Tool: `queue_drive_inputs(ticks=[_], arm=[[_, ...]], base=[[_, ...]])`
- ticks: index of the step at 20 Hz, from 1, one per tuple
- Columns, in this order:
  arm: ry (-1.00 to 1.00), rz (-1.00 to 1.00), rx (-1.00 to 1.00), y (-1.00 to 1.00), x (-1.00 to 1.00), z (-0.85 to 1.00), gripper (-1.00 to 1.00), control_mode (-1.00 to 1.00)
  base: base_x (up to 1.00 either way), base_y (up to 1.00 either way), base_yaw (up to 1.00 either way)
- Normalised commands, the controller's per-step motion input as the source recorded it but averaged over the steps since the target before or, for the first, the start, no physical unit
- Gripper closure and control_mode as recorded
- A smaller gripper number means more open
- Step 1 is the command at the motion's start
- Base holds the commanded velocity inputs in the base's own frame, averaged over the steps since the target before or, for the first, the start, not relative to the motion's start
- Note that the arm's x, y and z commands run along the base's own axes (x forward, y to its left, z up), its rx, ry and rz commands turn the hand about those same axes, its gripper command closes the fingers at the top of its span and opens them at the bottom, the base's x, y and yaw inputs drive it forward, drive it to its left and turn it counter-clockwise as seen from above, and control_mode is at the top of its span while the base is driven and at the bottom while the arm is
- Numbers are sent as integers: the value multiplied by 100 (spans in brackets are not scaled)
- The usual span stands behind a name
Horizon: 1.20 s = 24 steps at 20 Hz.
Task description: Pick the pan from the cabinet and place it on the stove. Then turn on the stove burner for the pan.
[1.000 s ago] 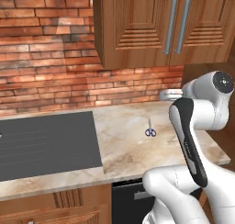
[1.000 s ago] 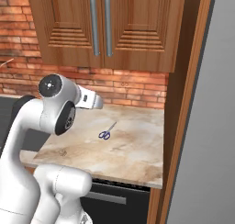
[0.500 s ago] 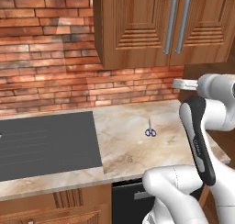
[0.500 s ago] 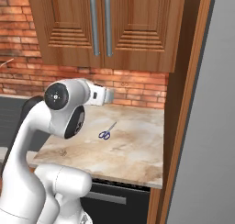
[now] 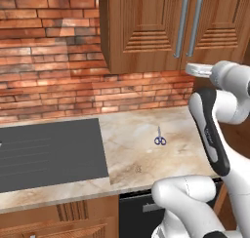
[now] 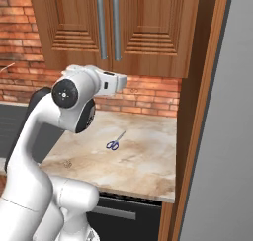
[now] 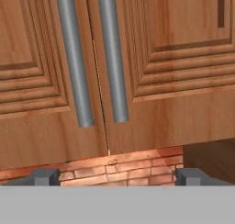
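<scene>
The cabinet (image 5: pixel 146 32) hangs on the brick wall with both raised-panel doors shut. Its two grey bar handles (image 7: pixel 73 58) stand side by side at the door seam, also seen in the right base view (image 6: pixel 108 27). The pan is hidden. The stove (image 5: pixel 49 151) is the dark flat top at the counter's left end. My gripper (image 7: pixel 118 177) is open and empty. It is raised just below and in front of the cabinet's lower edge (image 5: pixel 191 68), pointing at the doors (image 6: pixel 122 81) without touching them.
Small blue-handled scissors (image 5: pixel 159 139) lie on the marble counter (image 5: pixel 141 159), also in the right base view (image 6: pixel 114 143). A tall wooden side panel (image 6: pixel 197 126) and a grey appliance wall (image 6: pixel 227 136) close off the right. Red brick wall (image 5: pixel 53 81) runs behind the counter.
The arm has lifted the hand up and to the right, from counter height to just under the cabinet doors. The jaws have stayed open; scissors and doors are unmoved.
</scene>
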Motion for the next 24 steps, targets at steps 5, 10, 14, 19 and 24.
queue_drive_inputs(ticks=[5,10,14,19,24], arm=[[-14,0,-3,0,26,44,-100,-100],[-18,0,-10,0,11,17,-100,-100],[-21,0,-11,-7,0,-1,-100,-100],[-16,0,-6,-9,8,2,-100,-100],[-7,0,-1,-2,22,11,-100,-100]], base=[[0,0,0],[0,0,0],[0,0,0],[0,0,0],[0,0,0]])
